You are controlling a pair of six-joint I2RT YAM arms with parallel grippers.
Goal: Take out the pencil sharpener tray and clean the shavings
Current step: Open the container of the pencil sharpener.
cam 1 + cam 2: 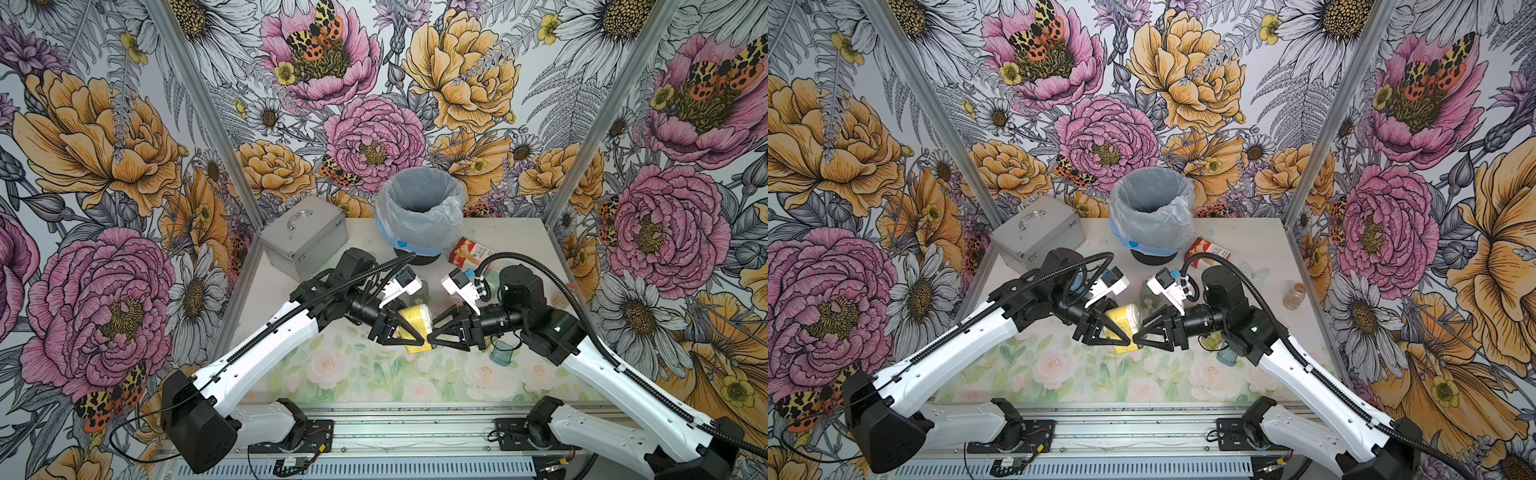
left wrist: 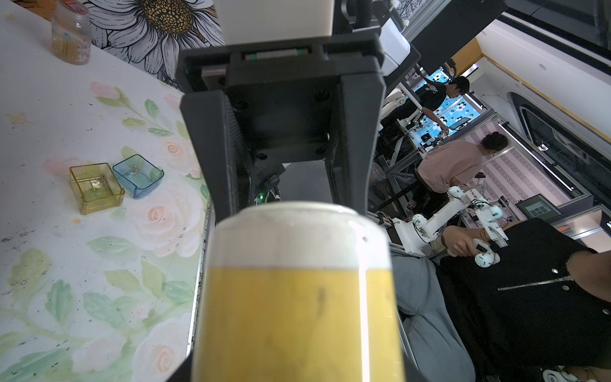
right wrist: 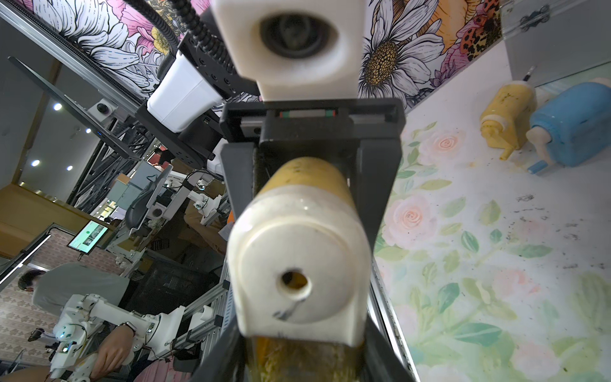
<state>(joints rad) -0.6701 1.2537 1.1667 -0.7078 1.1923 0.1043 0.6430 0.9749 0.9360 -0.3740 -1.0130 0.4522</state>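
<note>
A yellow pencil sharpener with a cream front face hangs above the table's middle in both top views. My left gripper is shut on its yellow body. Under the cream face sits the translucent amber tray, and my right gripper is shut on it from the opposite side. Yellowish shavings show through the tray's wall. Dark shavings lie scattered on the rose-printed mat.
A bag-lined bin stands at the back, with a metal case to its left and a red box to its right. Loose yellow and blue trays lie under my right arm. Yellow and blue sharpeners lie near the case. A jar stands right.
</note>
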